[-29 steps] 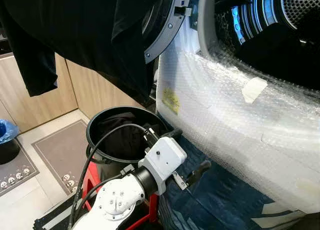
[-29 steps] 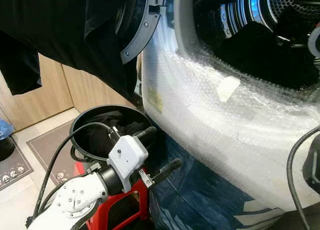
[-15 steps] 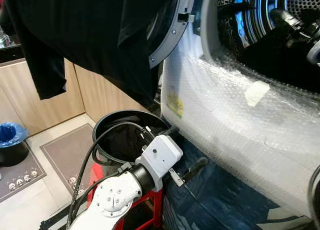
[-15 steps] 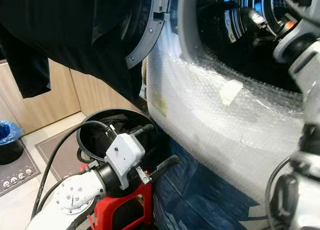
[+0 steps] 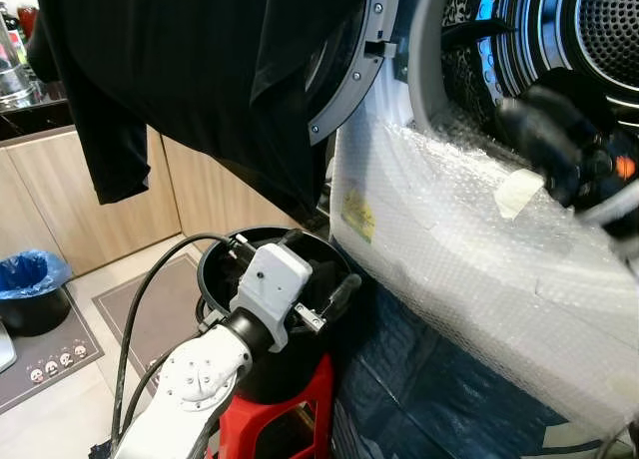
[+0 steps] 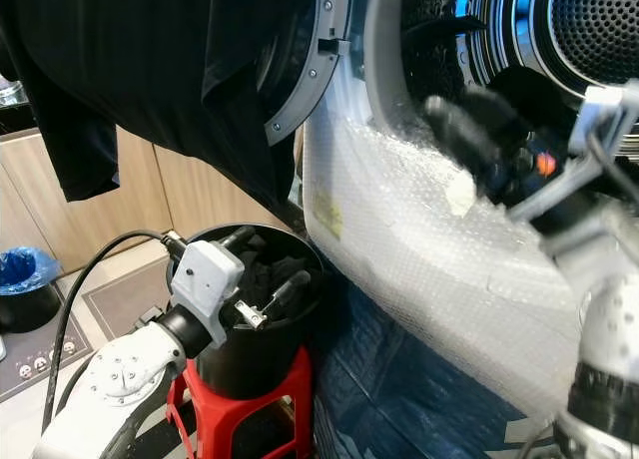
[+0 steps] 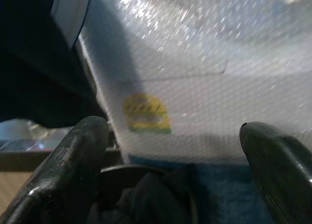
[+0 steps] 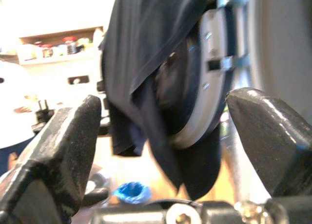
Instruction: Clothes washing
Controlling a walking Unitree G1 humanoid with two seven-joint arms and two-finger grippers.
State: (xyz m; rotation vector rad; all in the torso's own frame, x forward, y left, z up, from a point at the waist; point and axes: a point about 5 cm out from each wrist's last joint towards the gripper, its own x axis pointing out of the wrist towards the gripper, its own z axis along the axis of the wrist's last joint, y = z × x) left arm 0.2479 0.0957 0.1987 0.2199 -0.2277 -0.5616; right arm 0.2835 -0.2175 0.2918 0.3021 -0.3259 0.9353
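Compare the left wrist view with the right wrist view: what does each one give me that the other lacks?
Left wrist: the bubble-wrapped white washer front with its yellow sticker, and dark clothes in the round black bucket just beyond the open left gripper.

Right wrist: the round grey washer door, a blue-lined bin on the floor, and a shelf of jars, seen past the open right gripper.

Both: the hanging black garment.

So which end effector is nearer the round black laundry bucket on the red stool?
Left. The left end effector hovers open right over the round black laundry bucket, while the right end effector is up at the washing machine's drum opening.
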